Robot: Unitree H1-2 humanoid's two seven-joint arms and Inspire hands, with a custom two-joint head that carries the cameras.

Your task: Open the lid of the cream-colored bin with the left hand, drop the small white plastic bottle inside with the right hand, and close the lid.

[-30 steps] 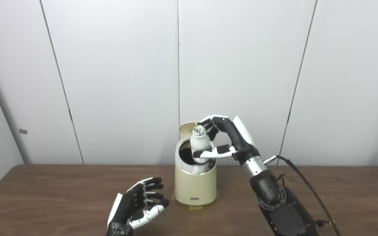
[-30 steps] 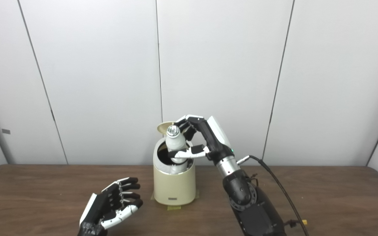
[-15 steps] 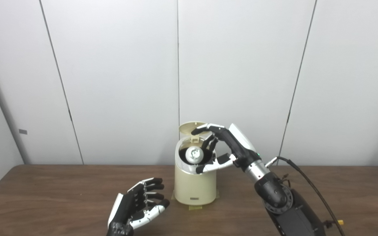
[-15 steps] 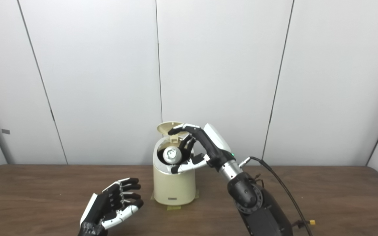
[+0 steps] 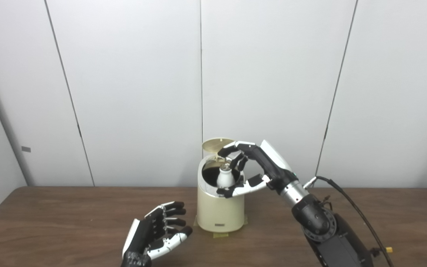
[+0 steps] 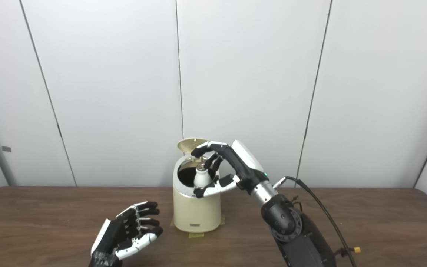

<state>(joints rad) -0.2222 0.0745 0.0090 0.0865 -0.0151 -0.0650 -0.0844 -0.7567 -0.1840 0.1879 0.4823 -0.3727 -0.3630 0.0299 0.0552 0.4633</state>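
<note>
In the left eye view, the cream-colored cylindrical bin (image 5: 221, 207) stands on the dark brown wooden counter (image 5: 50, 222) with its round hinged lid (image 5: 216, 145) tipped up at the back, so the opening step is done. The small white plastic bottle (image 5: 225, 177) sits upright inside the mouth of the bin, its cap and shoulders showing above the rim. The right hand (image 5: 252, 168) arches over the opening, fingers above the bottle and thumb along the front rim; its fingers are spread and seem to be off the bottle, though contact at the cap is hard to rule out. The left hand (image 5: 156, 234) hovers low over the counter just left of the bin, palm facing inward, fingers apart and holding nothing.

In the right eye view, the same layout shows: the bottle (image 6: 201, 177) rests within the bin (image 6: 196, 207), the right hand (image 6: 228, 167) loosely cupped around the opening, and the left hand (image 6: 128, 235) apart from the bin and empty. The lid (image 6: 192, 144) stands open behind the right hand's fingers.

Judging by this, the drop looks finished or nearly so, though the bottle has not sunk out of sight. What remains is for the right hand to clear the opening and for the lid to be closed.
</note>
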